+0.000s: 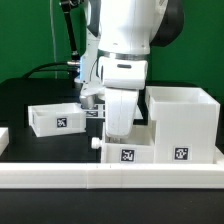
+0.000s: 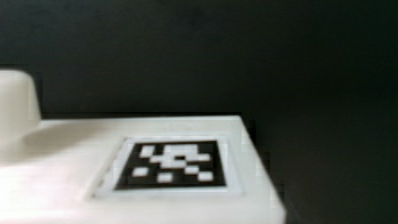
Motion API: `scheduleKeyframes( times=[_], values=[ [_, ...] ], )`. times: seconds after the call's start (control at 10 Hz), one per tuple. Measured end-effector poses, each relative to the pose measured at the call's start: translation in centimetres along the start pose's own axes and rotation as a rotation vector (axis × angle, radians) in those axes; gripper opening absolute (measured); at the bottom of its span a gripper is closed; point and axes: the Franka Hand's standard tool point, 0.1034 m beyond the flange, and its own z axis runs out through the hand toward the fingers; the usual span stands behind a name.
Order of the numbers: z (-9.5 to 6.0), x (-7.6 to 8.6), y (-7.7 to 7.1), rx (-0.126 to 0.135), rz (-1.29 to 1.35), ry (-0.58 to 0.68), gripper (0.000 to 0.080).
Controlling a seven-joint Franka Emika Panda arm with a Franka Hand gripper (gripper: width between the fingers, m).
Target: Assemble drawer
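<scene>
Where the long low white rail [image 1: 60,178] crosses the black counter [image 1: 30,95] at six o'clock in the exterior view, a small white plastic knobbed tray [image 1: 140,152] sits just behind it. The arm's white hand [image 1: 118,134] hangs at this tray's top; I cannot tell whether its fingers are spread or pinching. At the tray's three o'clock, just beside it, stands the large white open box housing [image 1: 185,115]. At ten o'clock, apart, lies a second white tagged tray [image 1: 45,118].

The box housing [image 1: 182,115], far tray [image 1: 55,117] and near tray [image 1: 140,150] are white, each bearing a black-and-white pixelated square tag [image 2: 175,163]. Tabletop [image 1: 20,100] black, rail [image 1: 110,178] white, backdrop [image 1: 30,40] green.
</scene>
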Motion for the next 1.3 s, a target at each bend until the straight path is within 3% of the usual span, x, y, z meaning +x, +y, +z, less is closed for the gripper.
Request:
scheduleKeyframes(
  times=[0.7,0.8,1.3],
  values=[
    [0.1,0.7,-0.3,0.001,0.003,0.006,0.0042],
    [0.1,0.6,-0.4,-0.014,0.005,0.010,0.0042],
    [0.2,1.0,-0.5,-0.004,-0.003,0.011,0.0042]
  ],
)
